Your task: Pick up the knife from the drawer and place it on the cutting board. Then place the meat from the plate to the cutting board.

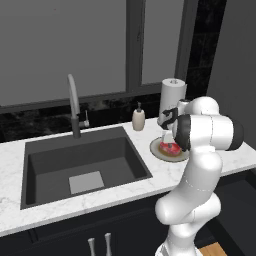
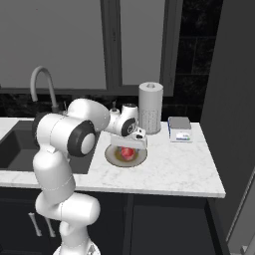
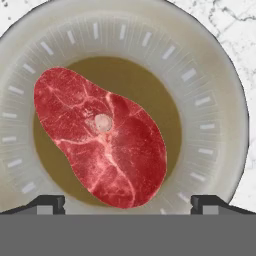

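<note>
Hovering over the plate, the gripper looks straight down on the meat; its two dark fingertips stand wide apart at 7 and 5 o'clock of the hand view, with nothing between them. One steak lies in the plate's tan well, reaching from 10 o'clock toward 6 o'clock, red with pale marbling and a small round pale spot near its middle. The plate's lighter rim carries a ring of short white dashes; no letters or brand can be read on it. White marble counter shows past the rim at 1 o'clock.

From the right base view the gripper hangs just above the plate with the meat under it. One paper towel roll stands upright at 1 o'clock of the plate, near the wall, and one small grey box with a blue-and-white face sits at 3 o'clock, well apart; any writing on it is too small to read.

From the left base view the plate and meat lie at 3 o'clock of the single dark sink, partly hidden by the arm. One soap dispenser stands at 11 o'clock of the plate, beside the paper towel roll. One curved grey faucet rises behind the sink at 12 o'clock. Two silver cabinet handles show below the counter
</note>
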